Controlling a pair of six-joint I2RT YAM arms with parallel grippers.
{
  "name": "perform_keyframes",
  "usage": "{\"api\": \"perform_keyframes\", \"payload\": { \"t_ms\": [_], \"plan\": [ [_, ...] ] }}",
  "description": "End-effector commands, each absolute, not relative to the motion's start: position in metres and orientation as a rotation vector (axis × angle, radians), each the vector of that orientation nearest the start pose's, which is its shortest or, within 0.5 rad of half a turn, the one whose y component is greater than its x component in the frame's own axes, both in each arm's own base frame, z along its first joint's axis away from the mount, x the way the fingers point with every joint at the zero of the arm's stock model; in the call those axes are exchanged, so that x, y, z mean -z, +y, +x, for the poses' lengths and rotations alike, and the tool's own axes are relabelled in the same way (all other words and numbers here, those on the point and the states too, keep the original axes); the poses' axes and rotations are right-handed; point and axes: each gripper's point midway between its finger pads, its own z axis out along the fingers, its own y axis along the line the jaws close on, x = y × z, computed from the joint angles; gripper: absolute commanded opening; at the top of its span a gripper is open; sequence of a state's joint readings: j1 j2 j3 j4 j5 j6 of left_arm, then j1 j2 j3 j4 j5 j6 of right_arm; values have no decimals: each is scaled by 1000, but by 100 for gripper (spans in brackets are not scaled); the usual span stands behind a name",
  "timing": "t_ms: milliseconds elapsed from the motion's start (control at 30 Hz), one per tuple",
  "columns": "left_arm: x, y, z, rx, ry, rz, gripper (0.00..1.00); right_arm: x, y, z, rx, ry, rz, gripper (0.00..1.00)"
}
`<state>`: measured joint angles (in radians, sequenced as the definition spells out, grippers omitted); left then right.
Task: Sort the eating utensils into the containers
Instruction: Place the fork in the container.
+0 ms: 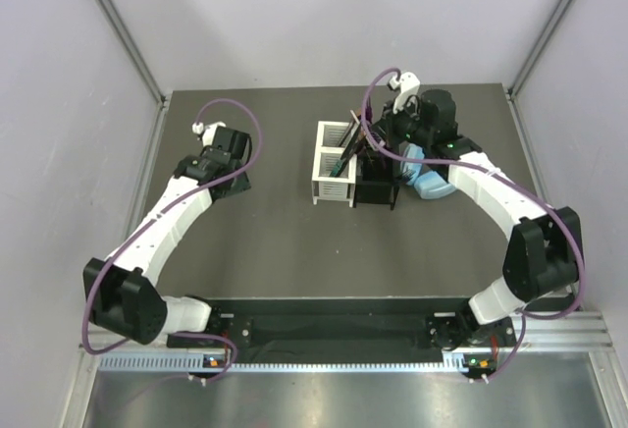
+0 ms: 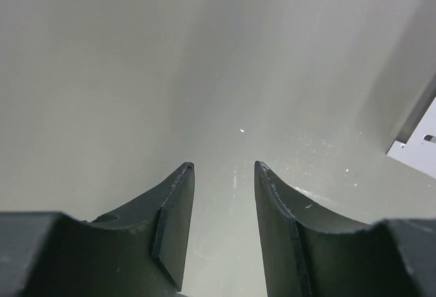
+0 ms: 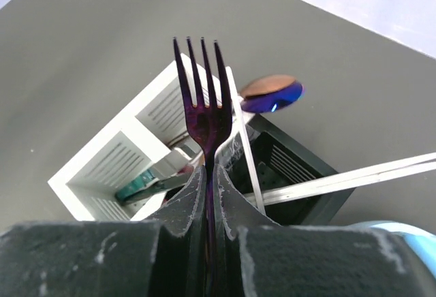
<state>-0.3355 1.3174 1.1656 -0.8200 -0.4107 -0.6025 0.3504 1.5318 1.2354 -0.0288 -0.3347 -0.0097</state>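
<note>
My right gripper [image 3: 210, 171] is shut on the neck of an iridescent purple fork [image 3: 202, 99], tines pointing away from the camera. It hangs above the white caddy [image 3: 116, 167] and the black caddy [image 3: 306, 174], which stand side by side. A green-handled knife [image 3: 139, 189] leans in the white caddy. A purple-blue spoon [image 3: 272, 92] and pale sticks [image 3: 354, 178] stick out of the black one. From above, the right gripper [image 1: 385, 138] is over the two caddies [image 1: 334, 168]. My left gripper [image 2: 223, 166] is open over bare table, holding nothing.
A light-blue dish lies just right of the black caddy [image 1: 376, 183], under the right arm. The left gripper [image 1: 234, 175] is well left of the caddies. A corner of the white caddy [image 2: 415, 147] shows at the right edge of the left wrist view.
</note>
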Motion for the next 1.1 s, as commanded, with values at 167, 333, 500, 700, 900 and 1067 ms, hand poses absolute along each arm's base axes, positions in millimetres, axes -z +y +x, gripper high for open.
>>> {"api": "perform_keyframes", "payload": {
  "t_ms": [167, 333, 500, 700, 900, 1067],
  "plan": [
    [-190, -66, 331, -55, 2340, -458, 45, -249, 216, 426, -591, 1721, -517, 0],
    [-185, -72, 334, -24, 2355, -459, 45, -240, 203, 401, -571, 1754, -488, 0],
    [-183, -81, 340, 17, 2364, -444, 45, -235, 192, 383, -554, 1779, -460, 10],
    [-181, -90, 348, 48, 2384, -414, 46, -234, 188, 381, -533, 1809, -465, 31],
    [-179, -100, 359, 69, 2424, -387, 47, -252, 188, 392, -519, 1799, -430, 38],
    [-183, -105, 370, 81, 2426, -372, 49, -312, 164, 408, -417, 1738, -324, 45]
  ]
}}
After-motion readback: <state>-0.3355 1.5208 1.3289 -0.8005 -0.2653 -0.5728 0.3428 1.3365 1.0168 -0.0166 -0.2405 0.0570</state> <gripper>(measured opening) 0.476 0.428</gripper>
